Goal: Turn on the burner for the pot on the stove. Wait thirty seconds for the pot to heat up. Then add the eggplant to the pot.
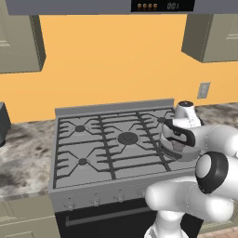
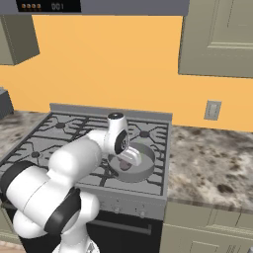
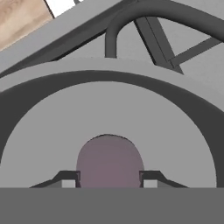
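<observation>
The small dull purple-grey rounded eggplant (image 3: 109,161) sits between my two dark finger tips, which press against its two sides, so my two-finger gripper (image 3: 109,183) is pinching it. Below it spreads the pale flat floor of the shallow, wide round grey metal pot (image 3: 52,144), and the pot's low dark inner wall curves around that floor. I cannot tell whether the eggplant touches the floor or hangs just above it.

From the right base camera, my gripper (image 2: 126,162) reaches down inside the pot (image 2: 143,170), with a small purplish lump, the eggplant (image 2: 125,165), at its end. The pot stands on the front right part of the wide grey gas stove (image 2: 59,129), over its dark-grey cast grates. From the left base camera, the pot (image 1: 179,152) is mostly covered by my white arm, at the stove's (image 1: 93,139) right side near the front edge.

A row of small knobs (image 1: 95,201) runs along the stove's front panel. The larger ringed middle burner (image 1: 128,137) lies left of the pot. A speckled stone counter (image 2: 217,168) flanks the stove, and an orange wall (image 2: 123,64) rises behind it with a pale outlet plate (image 2: 213,110).
</observation>
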{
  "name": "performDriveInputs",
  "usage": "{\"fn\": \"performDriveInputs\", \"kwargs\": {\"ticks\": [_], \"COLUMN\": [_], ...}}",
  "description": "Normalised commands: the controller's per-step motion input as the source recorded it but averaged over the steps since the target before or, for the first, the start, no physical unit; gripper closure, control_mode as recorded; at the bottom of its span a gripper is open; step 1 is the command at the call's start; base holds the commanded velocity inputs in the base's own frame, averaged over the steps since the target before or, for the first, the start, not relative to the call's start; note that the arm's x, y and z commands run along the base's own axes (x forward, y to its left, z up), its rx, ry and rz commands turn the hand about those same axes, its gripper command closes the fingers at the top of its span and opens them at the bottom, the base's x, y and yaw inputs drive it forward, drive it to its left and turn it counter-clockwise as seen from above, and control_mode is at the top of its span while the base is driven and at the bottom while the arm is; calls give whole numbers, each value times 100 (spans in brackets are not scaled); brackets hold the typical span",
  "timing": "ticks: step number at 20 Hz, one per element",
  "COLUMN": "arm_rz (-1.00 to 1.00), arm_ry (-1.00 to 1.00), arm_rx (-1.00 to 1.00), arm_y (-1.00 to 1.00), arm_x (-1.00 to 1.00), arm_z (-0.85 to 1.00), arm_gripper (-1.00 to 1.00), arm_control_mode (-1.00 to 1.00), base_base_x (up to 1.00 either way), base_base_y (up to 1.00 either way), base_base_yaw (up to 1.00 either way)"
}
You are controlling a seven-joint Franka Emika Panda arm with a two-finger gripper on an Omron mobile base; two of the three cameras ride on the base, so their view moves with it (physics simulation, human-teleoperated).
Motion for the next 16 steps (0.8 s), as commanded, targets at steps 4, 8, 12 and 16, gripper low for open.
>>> {"fn": "performDriveInputs", "kwargs": {"ticks": [4,8,12,16], "arm_rz": [6,5,3,4], "arm_ry": [0,0,-4,-12], "arm_rx": [2,1,0,0], "arm_y": [0,0,0,0], "arm_x": [0,0,0,1], "arm_z": [-11,-16,-27,-46], "arm_gripper": [100,100,100,100], "arm_control_mode": [-100,-100,-100,-100], "base_base_x": [0,0,0,0], "base_base_y": [0,0,0,0], "base_base_yaw": [0,0,0,0]}}
